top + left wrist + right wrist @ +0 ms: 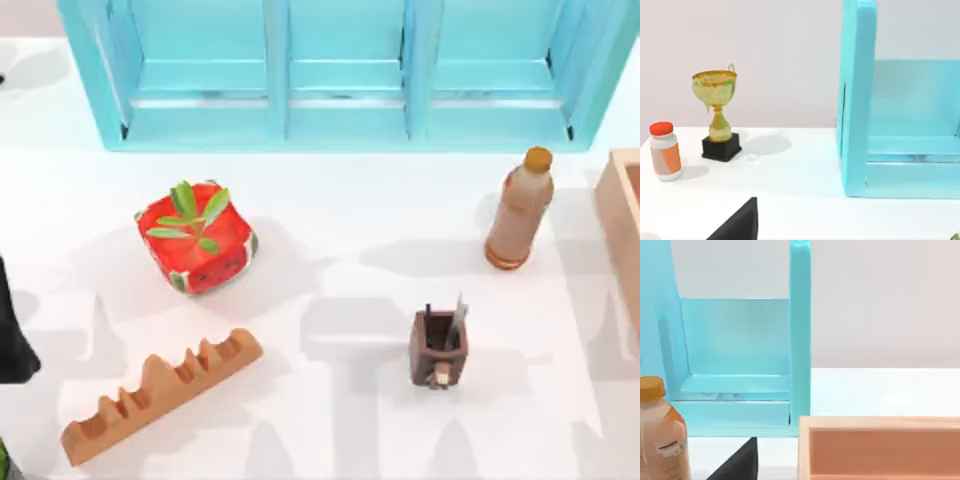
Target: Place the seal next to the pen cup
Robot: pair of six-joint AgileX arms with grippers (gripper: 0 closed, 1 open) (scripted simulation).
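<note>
The pen cup (439, 347), a small dark-brown square cup with pens sticking out and a pale knob on its front, stands upright right of the table's middle, near the front. The seal is out of view. My left arm (12, 330) is a dark shape at the table's left edge, far from the pen cup. A black part of my left gripper (740, 227) juts into the left wrist view, and a black part of my right gripper (737, 465) juts into the right wrist view. Nothing is seen held by either gripper.
A light-blue shelf unit (340, 75) spans the back. A red watermelon plant pot (197, 240) and a jagged wooden rack (160, 395) sit at the left. A brown bottle (518, 210) and a wooden box (622, 225) stand at the right. A trophy (717, 115) and a red-capped jar (664, 151) stand left of the shelf.
</note>
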